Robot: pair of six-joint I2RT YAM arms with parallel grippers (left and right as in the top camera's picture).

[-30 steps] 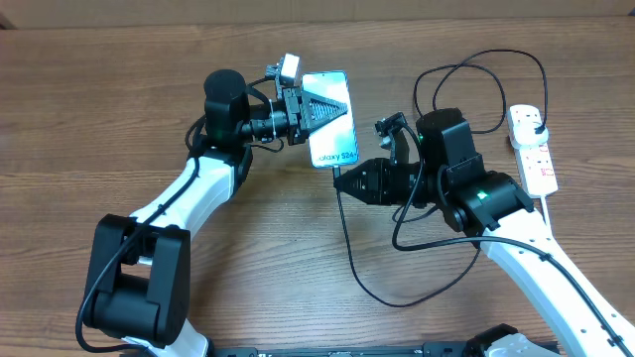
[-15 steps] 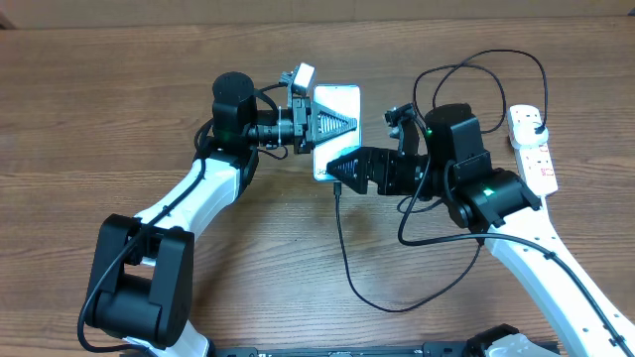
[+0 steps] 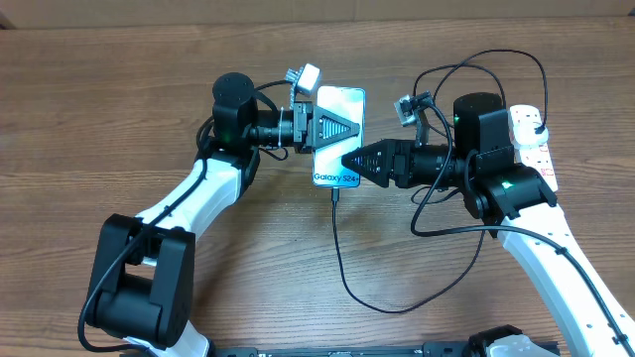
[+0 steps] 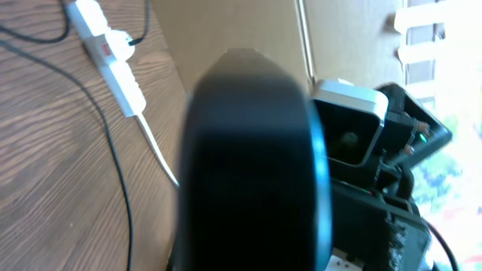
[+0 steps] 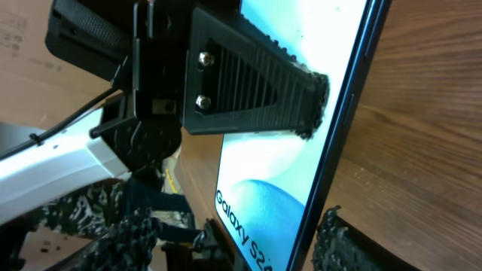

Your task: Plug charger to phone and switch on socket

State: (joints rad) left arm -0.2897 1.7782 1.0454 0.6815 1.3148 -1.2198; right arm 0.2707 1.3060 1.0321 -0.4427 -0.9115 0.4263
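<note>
Left gripper (image 3: 349, 127) clamped shut on the phone (image 3: 335, 177), screen up, mid-table (image 3: 99, 99). Right gripper (image 3: 347, 162) has its jaws parted astride the phone's lower right edge and holds nothing visible. Charger (image 3: 335, 248) tip touches the phone's bottom edge (seated or not, can't tell). Socket (image 3: 536, 149) sits far right.

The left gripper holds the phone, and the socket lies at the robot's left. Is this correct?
Not quite. The left gripper does hold the phone, but the socket lies at the robot's right, as the overhead view shows.
</note>
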